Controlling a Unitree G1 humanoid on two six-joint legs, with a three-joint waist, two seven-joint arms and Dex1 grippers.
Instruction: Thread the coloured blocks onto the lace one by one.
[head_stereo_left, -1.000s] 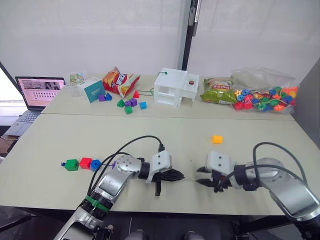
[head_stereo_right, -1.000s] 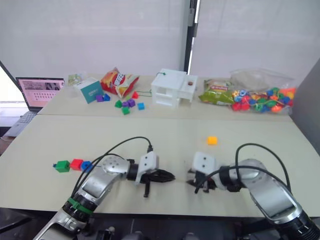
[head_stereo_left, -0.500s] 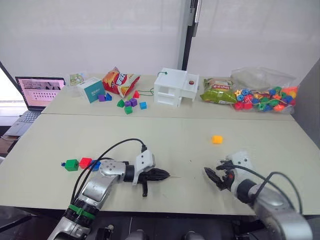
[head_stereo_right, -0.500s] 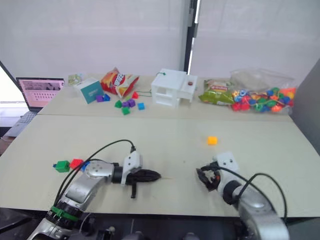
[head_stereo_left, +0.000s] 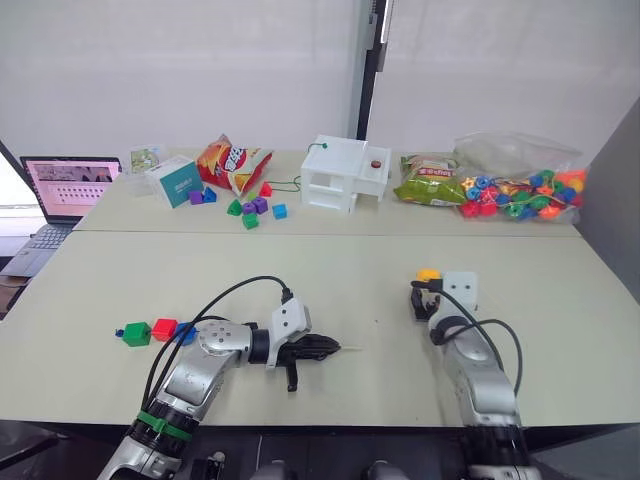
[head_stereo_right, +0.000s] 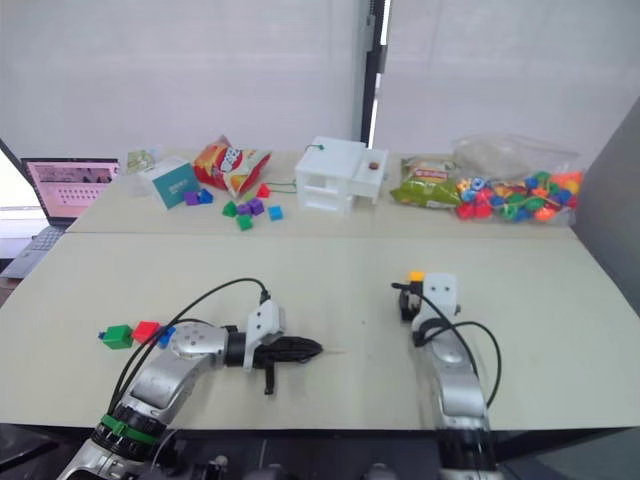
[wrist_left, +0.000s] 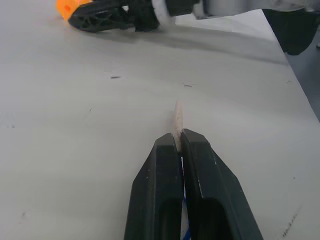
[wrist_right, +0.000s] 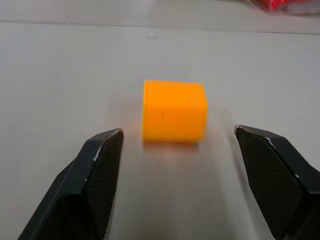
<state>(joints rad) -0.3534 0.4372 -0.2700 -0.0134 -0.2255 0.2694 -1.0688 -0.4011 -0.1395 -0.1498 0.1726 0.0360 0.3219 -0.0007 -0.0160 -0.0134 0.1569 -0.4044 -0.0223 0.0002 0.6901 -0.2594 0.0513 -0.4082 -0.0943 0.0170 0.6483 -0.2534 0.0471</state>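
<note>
Nearest, low over the near table (head_stereo_left: 340, 390): left gripper (head_stereo_left: 332, 348), fingers pressed together on the pale stiff tip of the lace (wrist_left: 177, 117), tip poking out past the fingertips just above the tabletop. Behind that arm, toward the left edge: green block (head_stereo_left: 136, 334), red block (head_stereo_left: 164, 329) and blue block (head_stereo_left: 186, 333) in a touching row, already strung. Purple block not made out. To the right, a little farther back: right gripper (head_stereo_left: 423, 296), fingers spread wide, lined up on the yellow block (wrist_right: 174, 110), which sits flat on the table just beyond the fingertips, touching neither finger. Farther off, on the rear table (head_stereo_left: 330, 222): loose green, purple, red and blue pieces (head_stereo_left: 252, 207) scattered beside a teal box (head_stereo_left: 174, 180) and a red snack bag (head_stereo_left: 233, 162). In the middle, a white box-like house (head_stereo_left: 345, 174) with a thin green cord (head_stereo_left: 290, 185) trailing from it. To the right, a green snack bag (head_stereo_left: 432, 186) and a clear bag of multicolour beads (head_stereo_left: 520, 185). At the far left edge, an open laptop (head_stereo_left: 58, 192) with a lit screen.
</note>
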